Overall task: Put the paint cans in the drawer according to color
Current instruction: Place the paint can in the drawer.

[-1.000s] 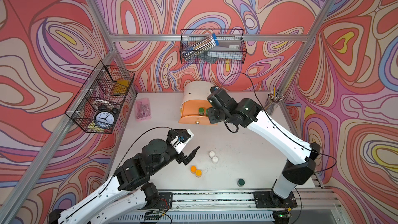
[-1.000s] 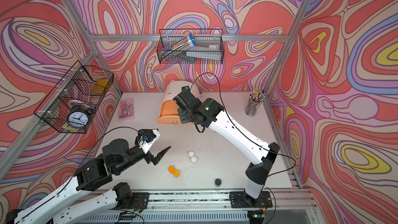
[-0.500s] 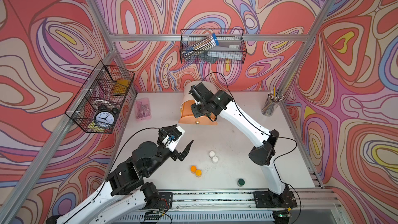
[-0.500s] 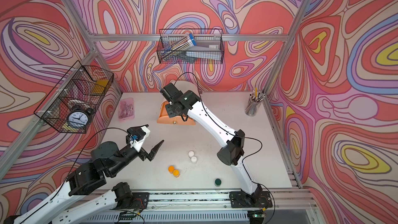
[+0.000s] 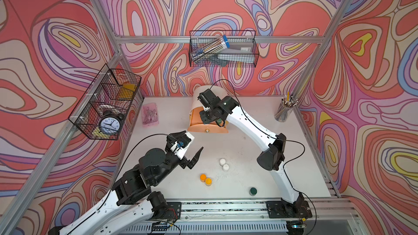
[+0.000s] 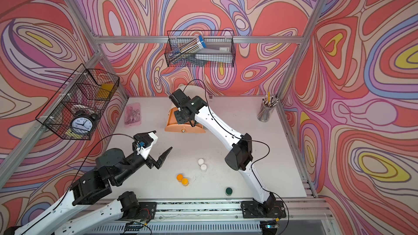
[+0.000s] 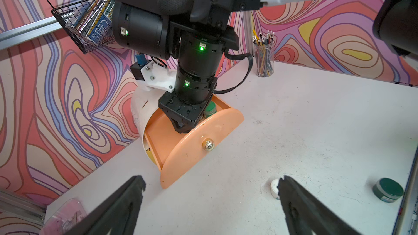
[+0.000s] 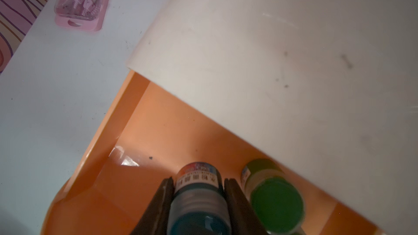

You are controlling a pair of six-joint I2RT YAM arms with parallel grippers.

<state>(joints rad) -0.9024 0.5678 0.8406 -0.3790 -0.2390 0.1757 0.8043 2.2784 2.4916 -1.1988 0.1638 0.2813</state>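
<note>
The right gripper reaches down into the pulled-out peach drawer of the cream cabinet. Its jaws are pinching a teal paint can by the sides, low inside the drawer; I cannot tell whether the can touches the drawer floor. Just beside it in the same drawer stands a green paint can, partly under the cabinet's edge. The left gripper hangs above the worktop in front of the drawer, jaws spread wide with nothing between them. In both top views the rest of the paint lies out on the worktop. Two white paint cans touch each other, a little to the right of the left gripper. Two orange paint cans also touch, nearer the front edge. A dark green paint can sits alone by the front edge, well apart from the others. A pencil cup stands in the far right corner. A pink case lies to the left of the cabinet.
</note>
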